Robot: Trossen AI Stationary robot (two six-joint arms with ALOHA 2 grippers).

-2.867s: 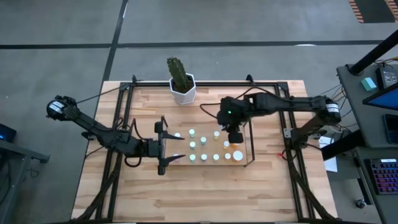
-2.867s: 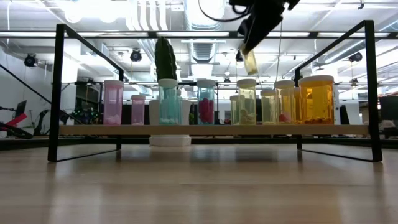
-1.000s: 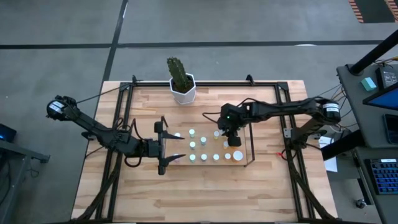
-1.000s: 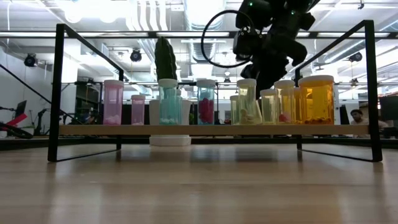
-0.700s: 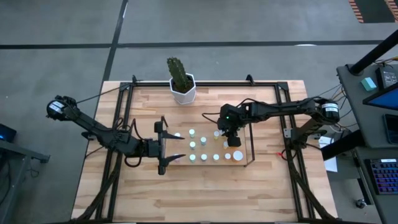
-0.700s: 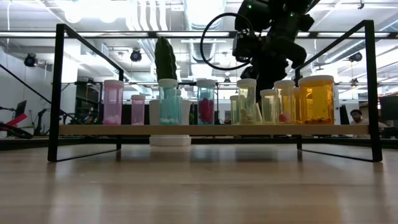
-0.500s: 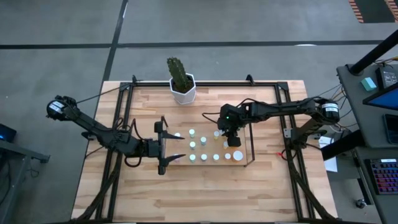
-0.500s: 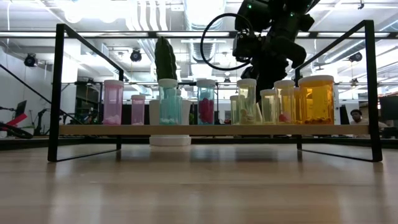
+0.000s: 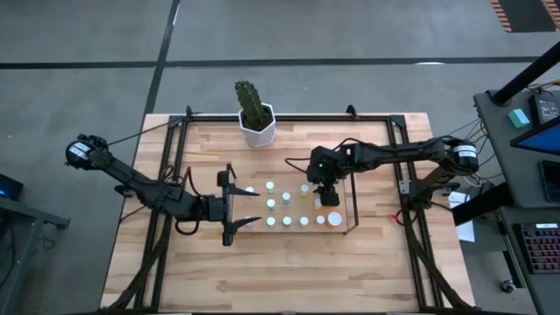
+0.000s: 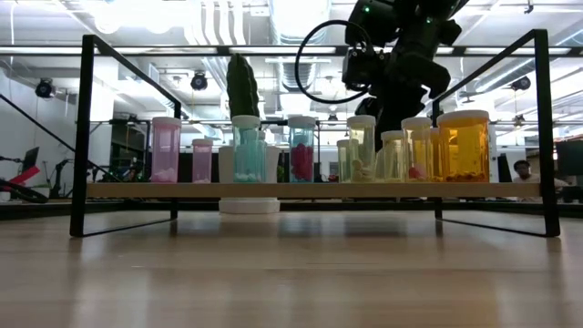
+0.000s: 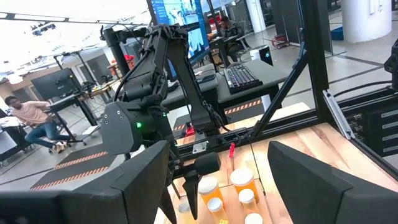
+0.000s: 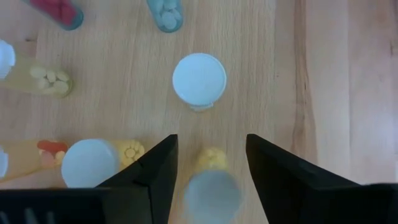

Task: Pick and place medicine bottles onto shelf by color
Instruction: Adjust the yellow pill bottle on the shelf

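The shelf [image 10: 273,189], a low wire rack with a light wood base, carries several white-capped medicine bottles in a row: pink [image 10: 166,150], teal [image 10: 246,148], yellowish [image 10: 362,146] and a large orange one [image 10: 465,146]. My right gripper [image 12: 211,180] hangs over the shelf's right part [image 9: 352,210], slanting down and open. A yellow-filled bottle [image 12: 211,186] stands between its fingers, with a small gap on each side. My left gripper [image 9: 229,208] stands open and level at the shelf's left end, holding nothing.
A white pot with a cactus [image 9: 257,127] stands at the table's far edge behind the shelf. A white-capped bottle [image 12: 199,79] stands just ahead of my right gripper, with another yellow one [image 12: 87,163] beside it. A black frame [image 10: 86,137] edges the table.
My right gripper earlier came down from above the shelf with a pale yellow bottle and lowered it among the yellowish bottles. Over the last second it has stayed in place there. My left arm has kept still.
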